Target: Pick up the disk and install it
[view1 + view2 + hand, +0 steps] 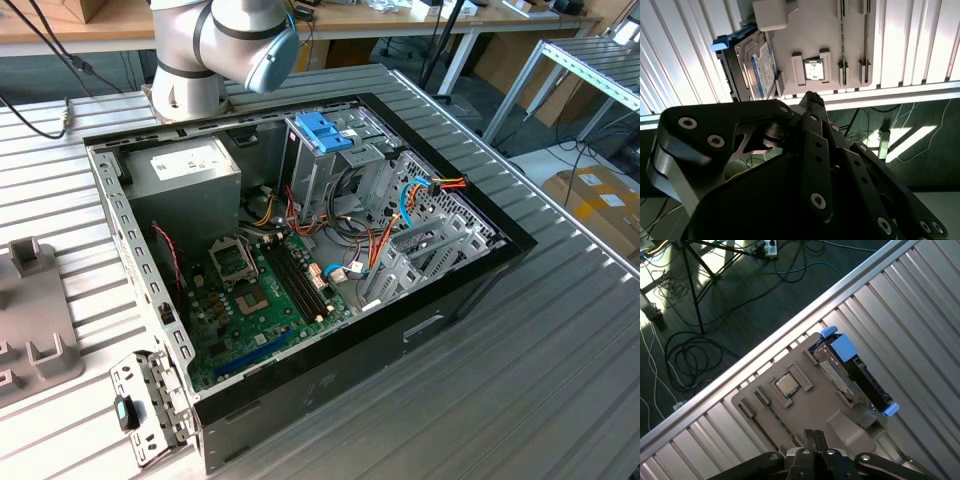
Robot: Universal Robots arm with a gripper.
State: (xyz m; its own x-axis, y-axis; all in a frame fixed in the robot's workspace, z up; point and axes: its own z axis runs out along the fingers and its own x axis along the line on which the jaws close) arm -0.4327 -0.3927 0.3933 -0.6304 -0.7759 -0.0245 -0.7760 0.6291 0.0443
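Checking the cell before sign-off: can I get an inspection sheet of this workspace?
Surface: ribbed metal table.
Job's things: disk on edge in gray tray; open computer case.
Clutter: processor chip on tray.
Grippers: gripper shut, empty, above tray.
Cables: loose cables on floor; wiring inside case.
Surroundings: cardboard box.

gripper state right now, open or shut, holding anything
Gripper: shut, holding nothing. It is above the gray holder, where the disk rests.
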